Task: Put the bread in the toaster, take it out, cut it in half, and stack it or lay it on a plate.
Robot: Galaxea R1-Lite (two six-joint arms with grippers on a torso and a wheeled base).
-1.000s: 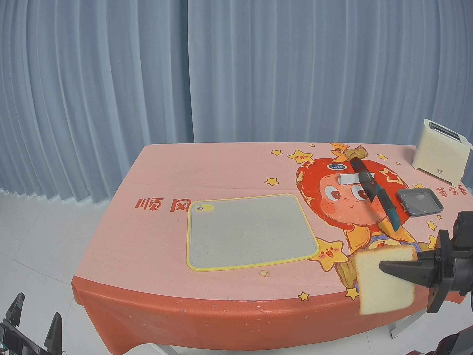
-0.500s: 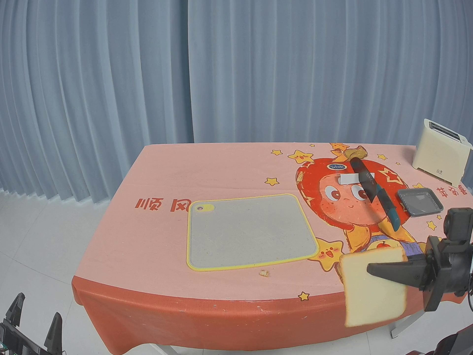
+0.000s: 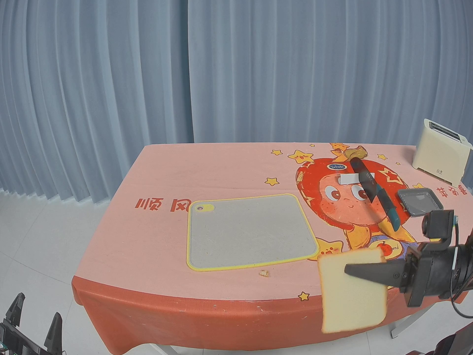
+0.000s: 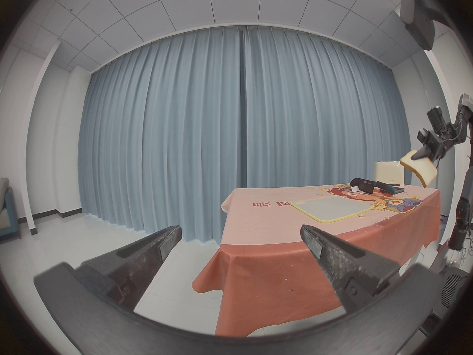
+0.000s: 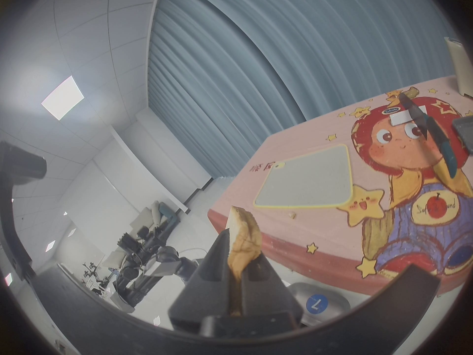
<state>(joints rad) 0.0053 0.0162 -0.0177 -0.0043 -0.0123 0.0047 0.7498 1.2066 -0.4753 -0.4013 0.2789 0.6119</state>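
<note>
Pale bread [image 3: 352, 297] hangs upright in the air at the near right edge of your worktop [image 3: 207, 173], pinched in your right claw [image 3: 352, 270] and apart from the grey cutting board [image 3: 251, 231]. Your left claw [image 3: 35, 316] sits low off the worktop's left, spread wide. The toaster [image 3: 441, 151] stands at the far right corner, with the knife [image 3: 377, 191] and dark tray [image 3: 419, 200] nearby

The table [image 3: 221, 173] bears a cutting board [image 3: 251, 232], knife [image 3: 377, 193], grey plate [image 3: 419, 200] and toaster [image 3: 441, 151].
</note>
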